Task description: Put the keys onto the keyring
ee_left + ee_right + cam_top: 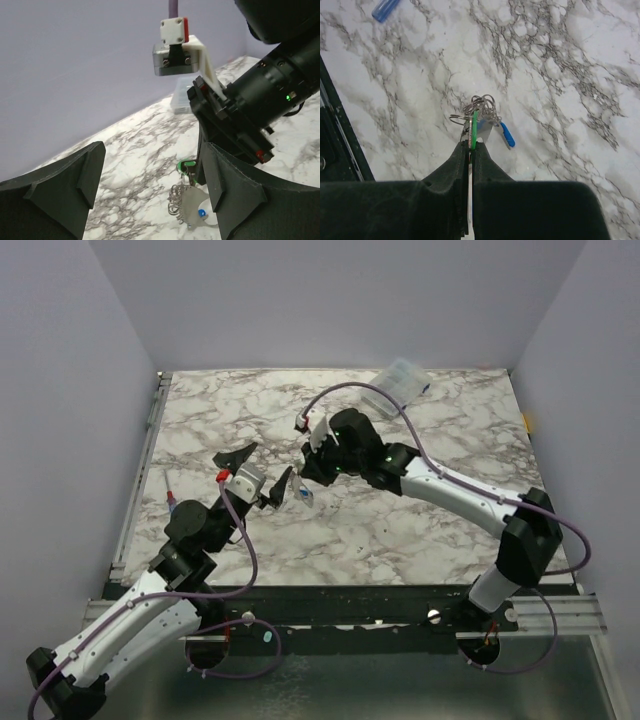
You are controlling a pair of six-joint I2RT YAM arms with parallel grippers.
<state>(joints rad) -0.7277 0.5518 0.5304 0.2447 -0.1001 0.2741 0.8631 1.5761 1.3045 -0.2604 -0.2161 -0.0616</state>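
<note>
Two claws met over one small bunch near the middle of the marbled tabletop (400, 530). Nearest the bases, the left claw (152, 160) stood released, its dark fingers (65, 185) spread wide and gripping nothing. In its wrist view the bunch lay low in the gap between them, nearer the right-hand finger and apart from both.

Just beyond, the right claw (470, 145) was clenched on the green key (475, 127), pinching its head edge-on between the fingertips. The keyring (480, 106) showed as thin silvery loops bunched at the far side of that key, touching it. The blue key (507, 135) hung just beside them on the right, slanting away above the marble; whether either key was threaded on the loops I could not tell.

From the left wrist, the right arm's black body and its white camera bracket (175, 45) filled the upper right and hid the tabletop behind the bunch. From above, both claws crowded over the bunch, so only a pale grey piece and a speck of blue showed.

Off to the side in the right wrist view, well apart from the keys, a blue pen-like thing (385, 9) lay at the frame's upper edge; farthest off, a clear plastic box (405, 380) sat at the back edge near the grey wall.
</note>
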